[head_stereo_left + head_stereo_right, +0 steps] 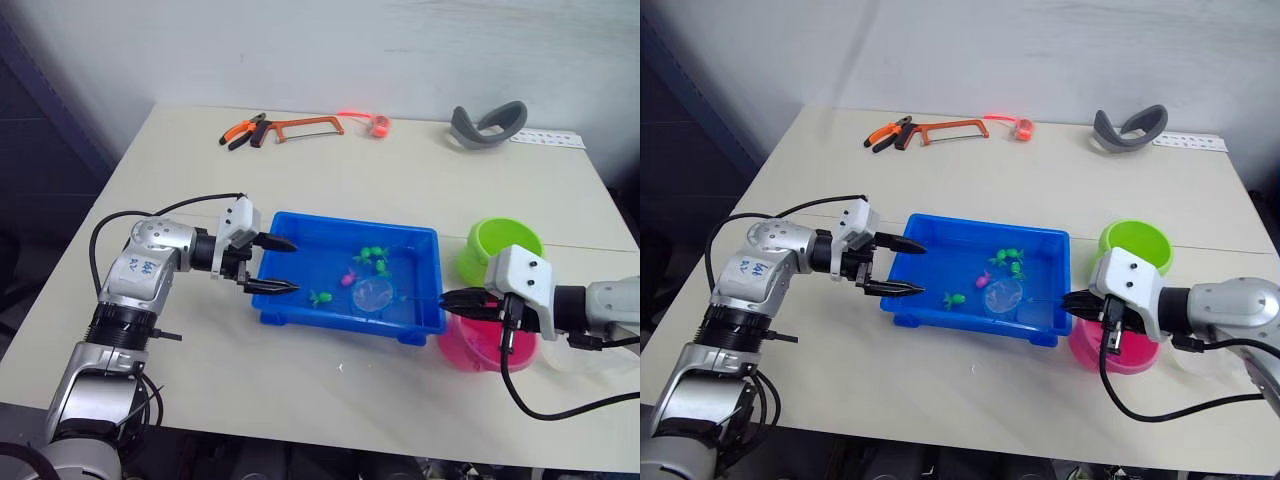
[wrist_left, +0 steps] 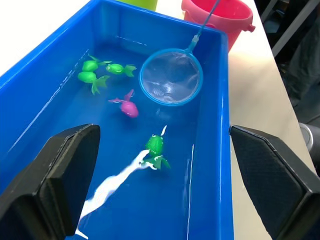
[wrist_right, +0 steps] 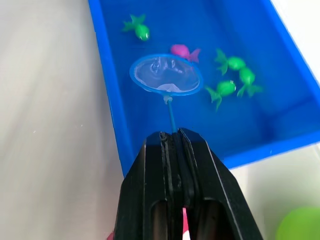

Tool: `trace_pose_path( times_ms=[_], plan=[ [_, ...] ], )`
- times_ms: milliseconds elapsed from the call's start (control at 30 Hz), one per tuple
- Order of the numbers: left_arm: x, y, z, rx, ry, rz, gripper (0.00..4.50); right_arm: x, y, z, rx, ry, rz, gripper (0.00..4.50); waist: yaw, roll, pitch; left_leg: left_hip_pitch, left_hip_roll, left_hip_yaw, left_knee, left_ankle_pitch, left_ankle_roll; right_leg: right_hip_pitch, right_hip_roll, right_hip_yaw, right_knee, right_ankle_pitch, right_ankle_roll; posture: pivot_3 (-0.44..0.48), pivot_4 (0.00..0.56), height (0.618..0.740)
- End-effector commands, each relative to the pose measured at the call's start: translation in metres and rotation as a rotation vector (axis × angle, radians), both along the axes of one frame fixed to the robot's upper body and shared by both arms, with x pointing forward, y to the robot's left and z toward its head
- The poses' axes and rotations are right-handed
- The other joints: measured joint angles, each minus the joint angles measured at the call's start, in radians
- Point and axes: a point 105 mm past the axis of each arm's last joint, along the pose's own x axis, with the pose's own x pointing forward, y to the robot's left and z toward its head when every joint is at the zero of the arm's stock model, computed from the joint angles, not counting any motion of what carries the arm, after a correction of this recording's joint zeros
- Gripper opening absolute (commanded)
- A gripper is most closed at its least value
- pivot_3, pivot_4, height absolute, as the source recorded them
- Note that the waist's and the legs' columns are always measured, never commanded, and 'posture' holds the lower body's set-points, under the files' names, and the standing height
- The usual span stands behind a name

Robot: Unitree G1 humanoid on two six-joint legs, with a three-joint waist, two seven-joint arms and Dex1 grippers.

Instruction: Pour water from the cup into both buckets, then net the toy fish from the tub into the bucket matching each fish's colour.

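1. Blue tub (image 1: 300, 318) sits mid-tabletop (image 1: 400, 200) with water, one pink fish (image 2: 127, 107) and four green fish (image 2: 156, 146).
2. Net (image 3: 166, 75) hoop lies in the tub, just beside the pink fish.
3. Right hand (image 3: 173, 137) is closed on the net handle, over the pink bucket (image 1: 1130, 355); green bucket (image 1: 1135, 245) is behind.
4. Left hand (image 1: 275, 265) is spread wide at the tub's left end, holding nothing.
5. Writing on the left arm is too small to read.
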Motion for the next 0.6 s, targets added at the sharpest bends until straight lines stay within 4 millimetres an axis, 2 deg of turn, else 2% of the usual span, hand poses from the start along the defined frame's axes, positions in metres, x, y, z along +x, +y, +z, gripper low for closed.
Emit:
trace_pose_path(
  times_ms=[33,333,467,600],
  plan=[
    [-0.002,0.001,0.012,-0.028,-0.043,-0.002,4.48,0.004,0.002,0.000,-0.003,-0.009,0.002,0.00,0.000,0.000,0.000,0.000,0.000,0.000,0.000,0.000,0.000,0.000,0.000,0.000,0.000,0.000,0.000,0.000,0.150,0.740],
    [0.000,0.001,0.012,-0.023,-0.056,0.000,4.48,0.026,0.012,-0.001,0.091,-0.042,-0.057,0.00,0.001,0.000,0.000,0.000,0.000,0.000,0.000,0.000,0.000,0.000,0.000,-0.001,0.000,0.000,0.000,0.000,0.150,0.740],
    [0.002,0.000,0.014,-0.025,-0.062,-0.002,4.48,0.030,0.019,0.001,0.165,-0.040,-0.083,0.00,0.001,0.000,0.000,0.000,0.000,0.000,0.000,0.000,0.000,0.000,0.000,-0.002,0.000,0.000,0.000,0.000,0.150,0.740],
    [0.004,-0.003,0.015,-0.028,-0.063,-0.008,4.48,0.027,0.021,-0.009,0.129,-0.016,-0.081,0.00,0.002,0.000,0.000,0.000,0.000,0.000,0.000,0.000,0.000,-0.001,0.000,-0.002,0.000,0.000,0.000,0.000,0.150,0.740]
  ],
)
